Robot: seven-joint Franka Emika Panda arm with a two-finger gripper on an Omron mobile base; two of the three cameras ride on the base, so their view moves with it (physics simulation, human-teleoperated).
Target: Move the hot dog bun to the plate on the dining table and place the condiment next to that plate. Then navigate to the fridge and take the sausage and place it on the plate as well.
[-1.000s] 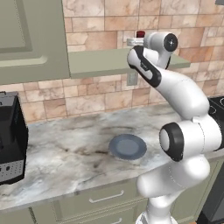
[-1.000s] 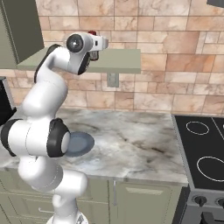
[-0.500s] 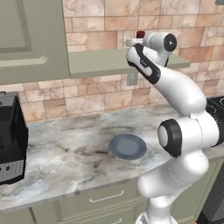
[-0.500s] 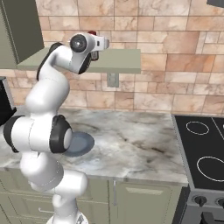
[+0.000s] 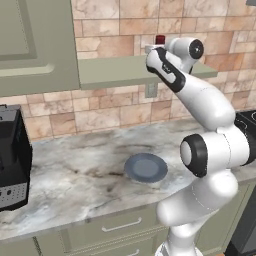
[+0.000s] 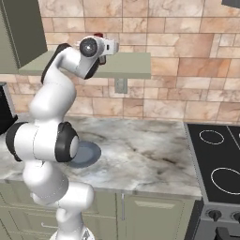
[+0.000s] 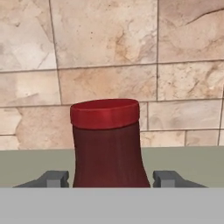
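The condiment, a dark red-brown bottle with a red cap, stands upright on a grey-green wall shelf. My gripper is raised to that shelf. Its fingertips flank the bottle's lower body, with a thin gap left on each side, so the jaws are open around it. From the base cameras only the red cap of the condiment peeks above my hand. The bun, the pale plate, the dining table, the fridge and the sausage are out of view.
A darker blue-grey plate lies on the marble counter below the shelf. A black appliance stands at the counter's left and a black cooktop at its right. A cabinet hangs left of the shelf.
The arm has hardly shifted; the hand stays at the bottle on the shelf and the bottle has not moved.
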